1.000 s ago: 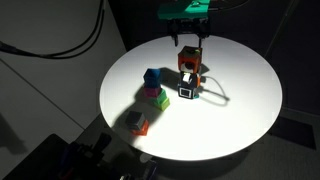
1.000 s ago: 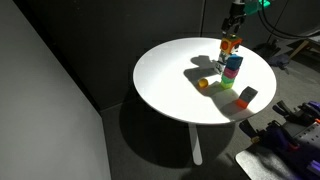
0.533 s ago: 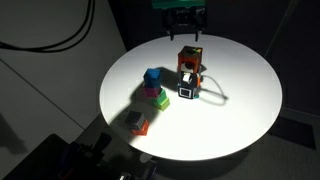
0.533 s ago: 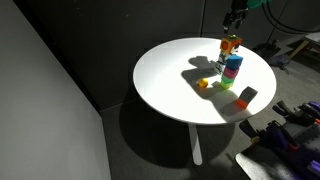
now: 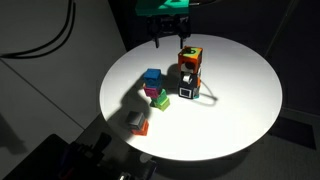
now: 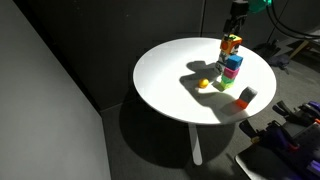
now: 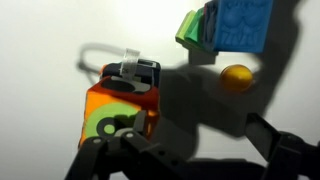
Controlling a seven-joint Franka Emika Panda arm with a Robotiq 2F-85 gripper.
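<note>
The hand (image 5: 170, 38) has drifted up and toward the upper left of the frame since a second ago, off the tower it hung over. In the wrist view its fingers (image 7: 285, 150) stand spread with nothing between them: released and empty.

The orange block (image 5: 189, 57) it is nearest to sits on top of that tower, right of centre on the worktop (image 5: 245, 110), above a black-and-white cube (image 5: 187, 89). The stack looks tall and narrow to me, so I'd say a good retreat keeps both fingers well clear of the top block and avoids any sideways brush.

The orange block looks matte and soft-edged, with a green swirl printed on it. A thin loop-shaped shadow falls beside the base. Further out are a matte blue block (image 7: 240, 22), a green block (image 7: 190, 30) under it and a small smooth yellow ball (image 7: 237, 77). The worktop is round, plain white and brightly lit.
</note>
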